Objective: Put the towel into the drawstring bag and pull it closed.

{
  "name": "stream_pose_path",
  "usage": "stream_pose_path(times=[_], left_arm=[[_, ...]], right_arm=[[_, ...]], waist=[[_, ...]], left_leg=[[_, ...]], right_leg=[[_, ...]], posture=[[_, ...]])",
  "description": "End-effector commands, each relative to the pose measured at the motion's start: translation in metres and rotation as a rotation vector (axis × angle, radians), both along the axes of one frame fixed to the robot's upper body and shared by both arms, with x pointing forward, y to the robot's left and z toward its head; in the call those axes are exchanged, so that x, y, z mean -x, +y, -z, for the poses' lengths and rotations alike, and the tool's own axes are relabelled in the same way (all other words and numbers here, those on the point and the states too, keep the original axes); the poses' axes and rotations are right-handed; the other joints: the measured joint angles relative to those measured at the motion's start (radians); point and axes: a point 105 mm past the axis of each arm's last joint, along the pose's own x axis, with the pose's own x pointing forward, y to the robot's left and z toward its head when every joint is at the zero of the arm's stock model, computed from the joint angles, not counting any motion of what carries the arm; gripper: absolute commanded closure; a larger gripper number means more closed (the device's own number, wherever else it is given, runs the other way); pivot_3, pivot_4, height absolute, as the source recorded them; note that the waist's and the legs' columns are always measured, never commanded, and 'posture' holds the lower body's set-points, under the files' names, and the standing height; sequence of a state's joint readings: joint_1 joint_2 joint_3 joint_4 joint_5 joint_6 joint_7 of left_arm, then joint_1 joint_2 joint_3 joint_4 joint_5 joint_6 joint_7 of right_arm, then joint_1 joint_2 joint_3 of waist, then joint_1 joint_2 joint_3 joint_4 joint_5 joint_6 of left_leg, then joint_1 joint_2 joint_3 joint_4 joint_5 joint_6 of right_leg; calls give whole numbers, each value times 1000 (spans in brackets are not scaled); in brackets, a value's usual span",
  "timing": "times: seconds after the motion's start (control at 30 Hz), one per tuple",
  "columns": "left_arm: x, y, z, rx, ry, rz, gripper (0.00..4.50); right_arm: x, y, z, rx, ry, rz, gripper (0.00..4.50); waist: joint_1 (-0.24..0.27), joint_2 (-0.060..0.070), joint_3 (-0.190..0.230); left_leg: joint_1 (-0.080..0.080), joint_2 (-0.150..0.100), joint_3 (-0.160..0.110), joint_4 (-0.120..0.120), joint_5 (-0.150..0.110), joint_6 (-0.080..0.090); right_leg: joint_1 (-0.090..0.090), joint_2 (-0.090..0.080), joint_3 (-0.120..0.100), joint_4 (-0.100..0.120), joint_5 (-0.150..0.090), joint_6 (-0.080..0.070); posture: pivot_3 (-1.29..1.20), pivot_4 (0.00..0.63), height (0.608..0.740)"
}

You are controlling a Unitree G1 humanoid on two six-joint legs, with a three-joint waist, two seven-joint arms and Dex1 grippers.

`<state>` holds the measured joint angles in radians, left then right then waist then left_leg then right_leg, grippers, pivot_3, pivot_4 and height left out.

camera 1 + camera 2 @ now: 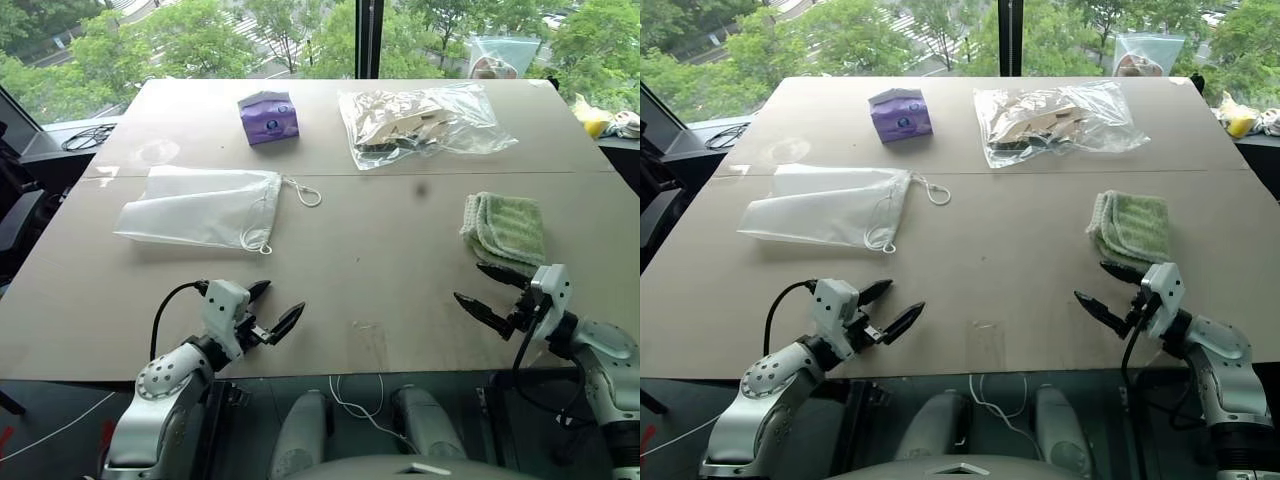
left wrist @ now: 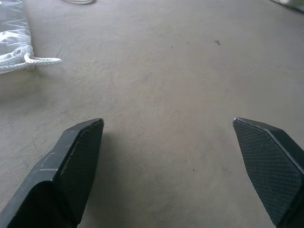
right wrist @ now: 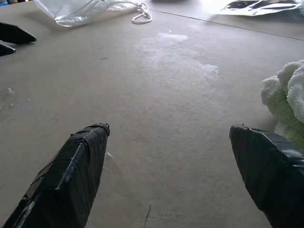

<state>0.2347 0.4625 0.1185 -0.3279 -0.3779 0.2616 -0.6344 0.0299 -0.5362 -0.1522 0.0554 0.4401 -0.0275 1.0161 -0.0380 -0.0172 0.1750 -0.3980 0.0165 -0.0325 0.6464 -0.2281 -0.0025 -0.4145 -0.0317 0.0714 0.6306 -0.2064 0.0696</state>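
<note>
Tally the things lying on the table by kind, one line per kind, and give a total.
Bags: 2 (drawstring bag, clear plastic bag)
Towels: 1 (green towel)
Tissue packs: 1 (purple tissue pack)
Total: 4

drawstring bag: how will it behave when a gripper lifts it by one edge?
The drawstring bag lies flat and thin, so it will probably droop limply. Its translucent fabric looks light and may slide on the table. The loose cord loops will likely dangle.
</note>
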Motion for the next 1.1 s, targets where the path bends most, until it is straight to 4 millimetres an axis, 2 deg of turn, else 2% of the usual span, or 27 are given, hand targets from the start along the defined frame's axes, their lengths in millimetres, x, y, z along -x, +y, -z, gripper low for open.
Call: stream_pose_path(times=[0.03, 0.23, 0.4, 0.47, 0.6, 0.7, 0.8, 1.1], left_arm=[[-5, 2, -9, 5, -33, -8, 0], [-18, -9, -22, 36, -82, -9, 0], [-48, -24, -45, 106, -150, -113, 0], [-67, -28, -55, 118, -178, -196, 0], [-93, -34, -70, 72, -245, -324, 0], [-107, -32, -71, -7, -270, -410, 0], [-119, -21, -63, -68, -256, -532, 0], [-130, -8, -51, -234, -295, -617, 0]], right_arm=[[0, 3, -12, -8, -57, -9, 161], [-4, 15, -26, -35, -102, -36, 161], [-12, 35, -60, -99, -179, -103, 161], [-13, 42, -73, -122, -200, -133, 161], [-11, 51, -92, -176, -217, -176, 161], [-8, 56, -100, -211, -215, -198, 161], [-9, 57, -99, -196, -212, -195, 161], [-9, 58, -97, -195, -211, -183, 161]], waist=[[0, 0, 0], [0, 0, 0], [0, 0, 1], [1, -1, 0], [5, -2, 1], [5, -2, 1], [3, -2, 1], [4, -2, 1]], left_leg=[[0, 0, 0, 0, 0, 0], [-1, 0, 0, 0, 0, 0], [-1, 0, -1, 1, 0, 0], [-1, -1, -1, 1, 0, 0], [-2, -3, -3, 1, 0, 0], [-2, -4, -4, 1, 0, 0], [-2, -4, -4, 0, 0, 0], [-2, -4, -4, 1, 0, 0]], right_leg=[[0, 0, 0, 0, 0, 0], [0, 0, 0, 0, 0, 0], [0, 1, 0, 0, 0, 0], [1, 1, 0, 0, 0, 0], [1, 1, 0, 0, 1, 1], [1, 1, 0, 0, 3, 4], [1, 1, 0, 0, 3, 4], [1, 1, 0, 1, 3, 4]], posture=[[0, 150, 740], [0, 150, 740], [0, 150, 740], [0, 150, 740], [0, 150, 740], [0, 150, 740], [0, 150, 740], [0, 150, 740]])
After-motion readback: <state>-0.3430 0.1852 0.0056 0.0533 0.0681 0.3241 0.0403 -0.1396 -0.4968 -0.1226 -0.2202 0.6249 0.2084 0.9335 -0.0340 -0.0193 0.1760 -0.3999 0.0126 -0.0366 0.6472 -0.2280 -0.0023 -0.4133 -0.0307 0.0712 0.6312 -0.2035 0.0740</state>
